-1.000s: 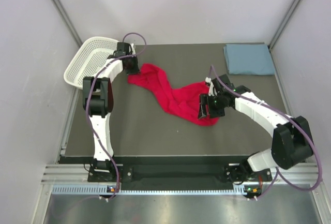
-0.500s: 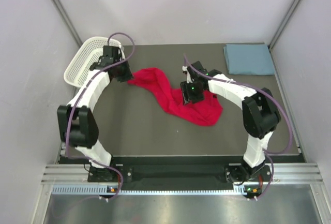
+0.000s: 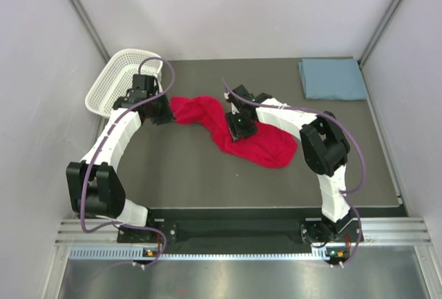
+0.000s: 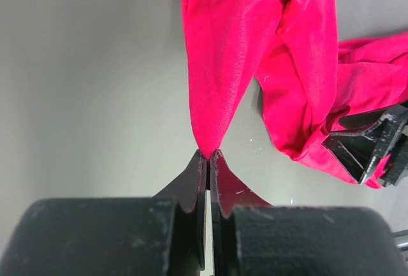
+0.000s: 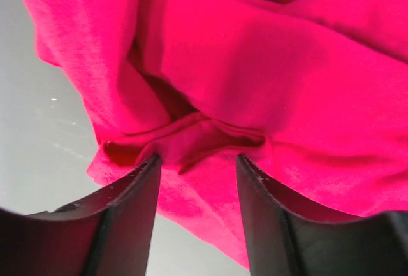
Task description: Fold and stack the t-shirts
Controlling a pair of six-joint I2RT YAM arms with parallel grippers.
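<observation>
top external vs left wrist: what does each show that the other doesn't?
Top external only: the white mesh basket at the table's far left and the folded blue-grey t-shirt at far right. Left wrist only: the left tool shut, pinching a peak of the red t-shirt. Both: that red t-shirt, crumpled on the dark table.

- right gripper (image 3: pixel 237 123) is now over the middle of the red shirt (image 3: pixel 268 148), moved left from its right end
- left gripper (image 3: pixel 164 110) is pulled nearer, away from the basket (image 3: pixel 105 85)
</observation>
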